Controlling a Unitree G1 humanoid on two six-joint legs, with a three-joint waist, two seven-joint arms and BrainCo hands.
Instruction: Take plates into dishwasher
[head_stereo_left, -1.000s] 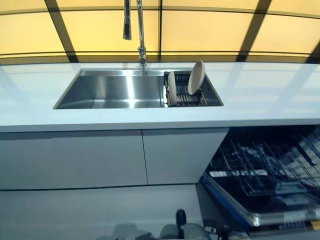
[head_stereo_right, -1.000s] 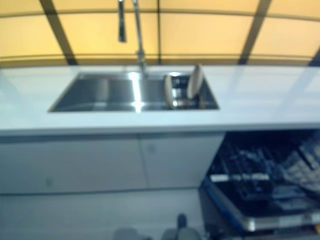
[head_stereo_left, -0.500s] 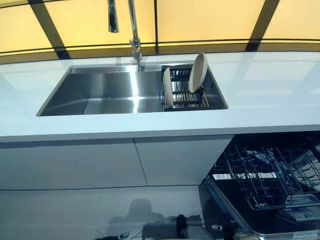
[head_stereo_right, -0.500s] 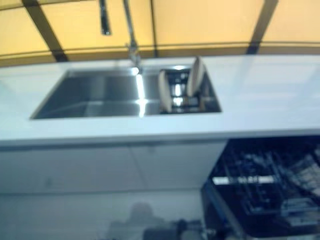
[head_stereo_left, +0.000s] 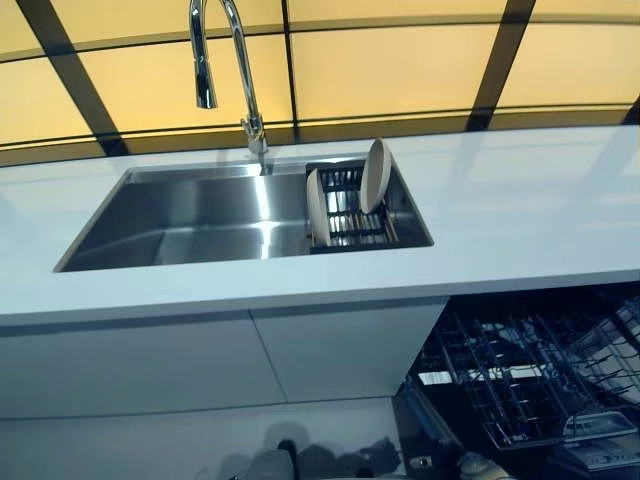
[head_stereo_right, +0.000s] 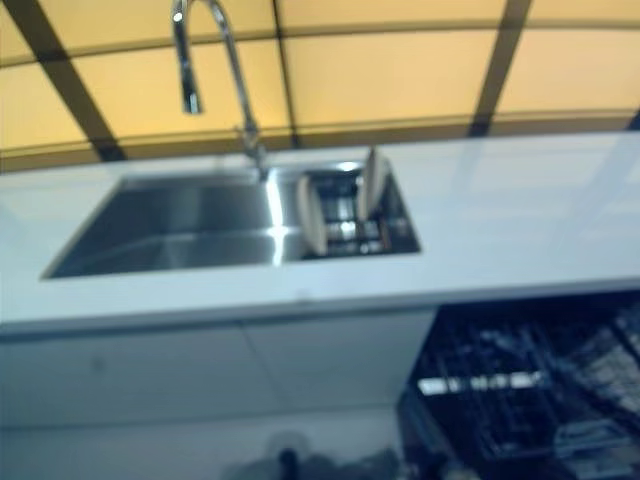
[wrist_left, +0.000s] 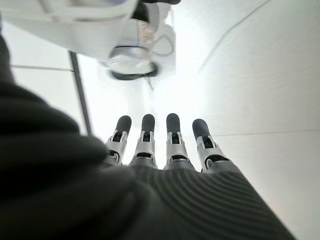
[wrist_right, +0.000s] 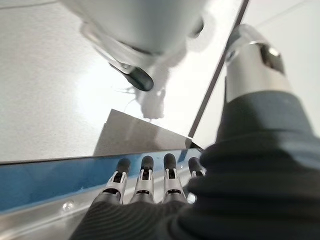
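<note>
At sink's right end, 2 plates (head_stereo_left: 376, 176) are standing on edge in a dark rack (head_stereo_left: 350, 215) inside the sink (head_stereo_left: 190, 215); the front one (head_stereo_left: 317, 206) is sitting upright, the back one is leaning a bit, w/ a gap between them. Dishwasher (head_stereo_left: 530, 385) is sitting open below the counter (head_stereo_left: 520, 220), at right, wire rack pulled out. Both hands are hanging low, well apart from the plates: left hand (wrist_left: 165, 150) is showing straight fingers, holding nothing; right hand (wrist_right: 145, 187) likewise, fingers relaxed, empty, near the dishwasher door edge. Plates are looking stiff, smooth, prob. ceramic: slippery, breakable, moderately heavy. Best hold, imo: pinching the exposed top rim, thumb on one face and fingers on the other, then lifting straight up out of the slots.
</note>
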